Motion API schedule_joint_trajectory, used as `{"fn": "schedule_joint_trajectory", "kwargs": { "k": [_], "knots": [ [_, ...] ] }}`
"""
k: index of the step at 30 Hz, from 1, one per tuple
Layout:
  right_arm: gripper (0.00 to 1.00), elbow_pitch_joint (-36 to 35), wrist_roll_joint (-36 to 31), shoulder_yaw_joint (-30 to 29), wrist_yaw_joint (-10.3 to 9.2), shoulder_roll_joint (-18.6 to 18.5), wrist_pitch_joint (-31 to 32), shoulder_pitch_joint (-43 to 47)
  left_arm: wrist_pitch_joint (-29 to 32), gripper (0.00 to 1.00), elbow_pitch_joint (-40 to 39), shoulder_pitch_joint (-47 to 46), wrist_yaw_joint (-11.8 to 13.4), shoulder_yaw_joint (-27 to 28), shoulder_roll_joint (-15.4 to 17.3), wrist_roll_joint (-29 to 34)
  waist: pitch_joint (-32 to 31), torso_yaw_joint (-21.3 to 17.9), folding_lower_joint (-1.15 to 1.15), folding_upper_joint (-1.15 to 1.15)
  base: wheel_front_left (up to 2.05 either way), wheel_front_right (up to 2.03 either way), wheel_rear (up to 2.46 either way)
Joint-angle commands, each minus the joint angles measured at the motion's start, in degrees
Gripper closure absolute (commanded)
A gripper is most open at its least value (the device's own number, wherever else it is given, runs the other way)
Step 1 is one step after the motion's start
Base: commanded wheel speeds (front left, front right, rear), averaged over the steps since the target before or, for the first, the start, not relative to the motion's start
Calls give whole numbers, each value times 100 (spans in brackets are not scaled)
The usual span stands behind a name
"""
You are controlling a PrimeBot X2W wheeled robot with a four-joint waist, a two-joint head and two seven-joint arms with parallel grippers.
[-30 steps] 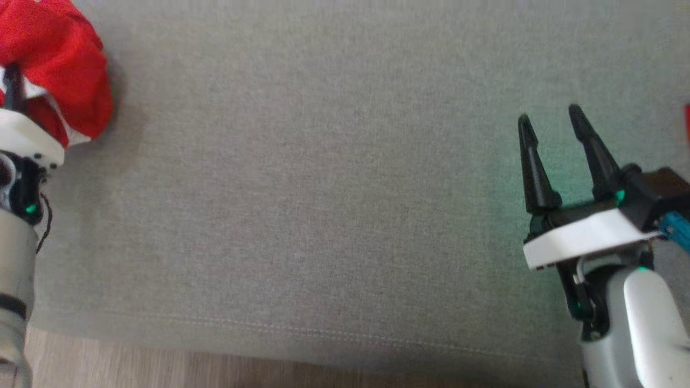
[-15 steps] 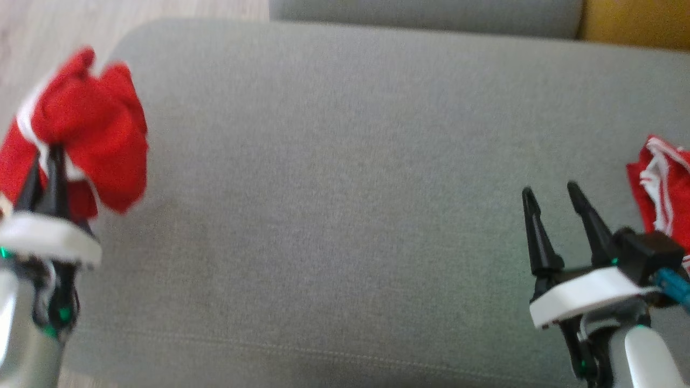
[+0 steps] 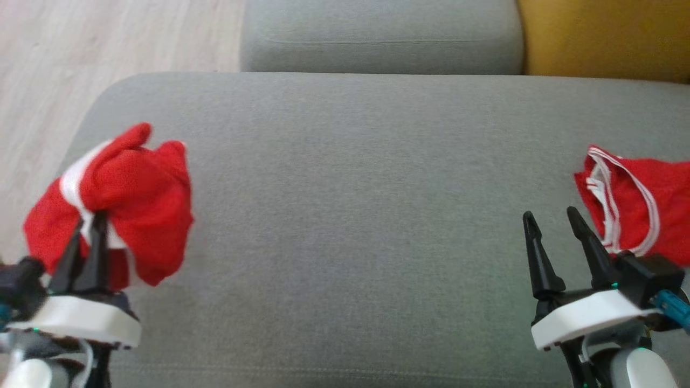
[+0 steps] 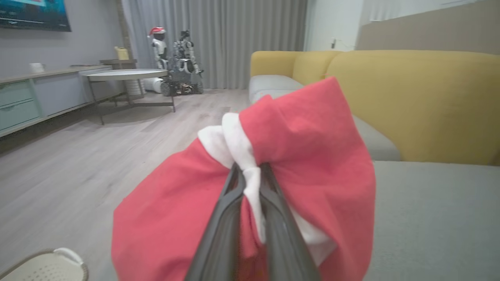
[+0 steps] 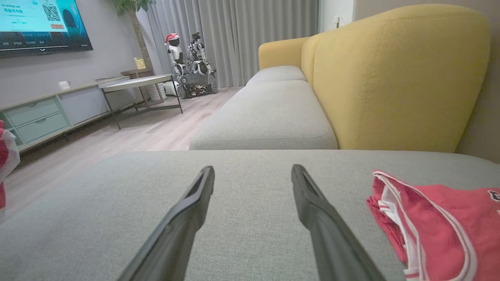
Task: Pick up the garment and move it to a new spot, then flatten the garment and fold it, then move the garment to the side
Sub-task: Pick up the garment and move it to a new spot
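The left gripper [image 3: 90, 223] pinches a bunched red mesh garment with white trim [image 3: 135, 183] above the left end of the grey fabric sofa cushion [image 3: 350, 188]. The right gripper [image 3: 550, 221] hovers high, spread wide and empty, near a second red garment [image 3: 641, 210].

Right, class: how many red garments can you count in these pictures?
2. One red garment is bunched in the shut left pincer, near the cushion's left end. The other garment lies on the cushion, beside the open right pincer. More may lie out of frame.
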Motion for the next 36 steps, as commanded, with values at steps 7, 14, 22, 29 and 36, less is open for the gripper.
{"fn": "schedule_joint_trajectory", "kwargs": {
  "k": [7, 14, 22, 29, 36],
  "knots": [
    [0, -354, 11, 238, -4, -30, 64, -325, 129, 100, -236, -561, -13, -270, 58, 311, 203, -583, 1, 0, 0, 0, 0],
    [0, -430, -5, 389, -4, -30, 91, -468, 55, 100, 305, -1316, -400, -876, -224, 471, 544, -1136, 1, 0, 0, 0, 0],
    [0, -386, 182, 638, -4, -30, -130, -761, -109, 100, 1615, -2633, -1014, -1599, -661, 739, 1284, -1979, 1, 0, 0, 0, 0],
    [0, -255, 291, 648, -4, -30, -334, -831, -94, 100, 2614, -3040, -1319, -1940, -927, 712, 1555, -2274, 1, 0, 0, 0, 0],
    [0, -144, 304, 623, -4, -30, -427, -870, -328, 0, 2985, -3037, -1369, -1978, -1099, 550, 1489, -2135, 1, 0, 0, 0, 0]
  ]
}}
